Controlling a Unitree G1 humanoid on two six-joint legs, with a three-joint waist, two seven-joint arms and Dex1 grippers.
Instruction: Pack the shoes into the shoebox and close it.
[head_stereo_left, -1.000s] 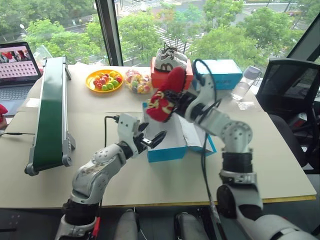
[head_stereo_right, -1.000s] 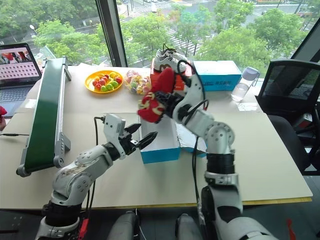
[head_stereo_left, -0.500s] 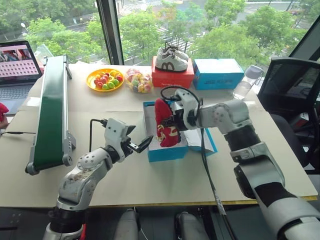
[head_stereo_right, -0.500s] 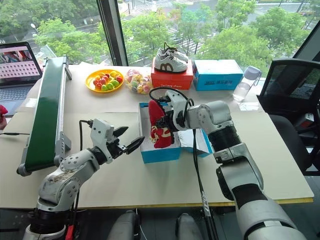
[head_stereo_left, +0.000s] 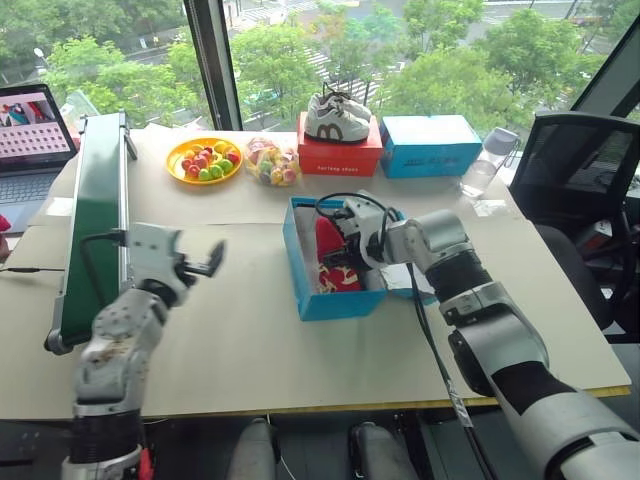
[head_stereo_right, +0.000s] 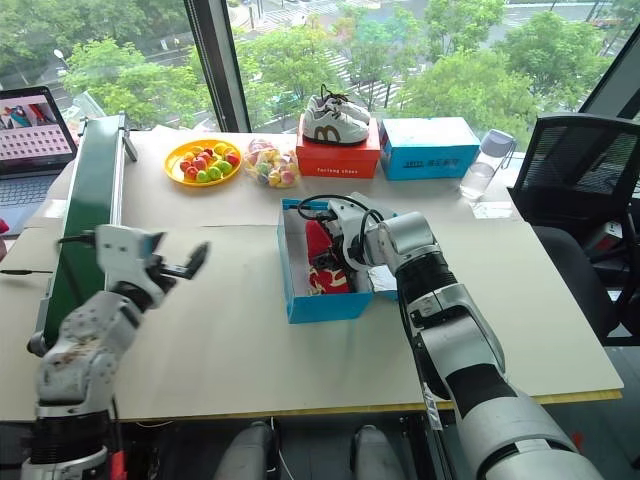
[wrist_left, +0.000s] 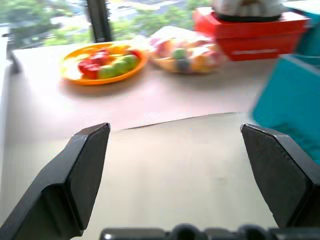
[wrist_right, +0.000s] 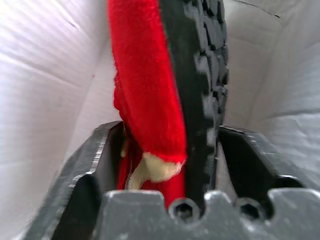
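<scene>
Head views: blue shoebox (head_stereo_left: 312, 295) open at the table's centre, lid folded back on its right side. One red shoe now down inside the shoebox, standing on edge; a second ago it was held high above it. Right gripper (head_stereo_left: 352, 243) reaching into the shoebox from the right, just beside the shoe. Left gripper (head_stereo_left: 200, 262) swung well away to the left of the shoebox, near the green conveyor (head_stereo_left: 95, 215), fingers spread wide, holding nothing; earlier it hovered close against the shoebox's front-left corner. Behind the shoebox: fruit plate (head_stereo_left: 203, 160), candy bag (head_stereo_left: 270, 162), red box (head_stereo_left: 340, 155) topped by white sneakers (head_stereo_left: 337, 117), light-blue box (head_stereo_left: 430, 145).

Left wrist view: both black fingers (wrist_left: 82, 167) far apart over bare tabletop, nothing between them; shoebox wall (wrist_left: 290, 107) off to one side.

Right wrist view: fingers (wrist_right: 97, 165) parted either side of a shoe (wrist_right: 150, 90), with little visible slack on either side, against the white interior. Grip apparently just released.

Judgement: packing not done yet; remaining steps likely withdrawing the right arm, packing the other shoe and folding the lid shut.
</scene>
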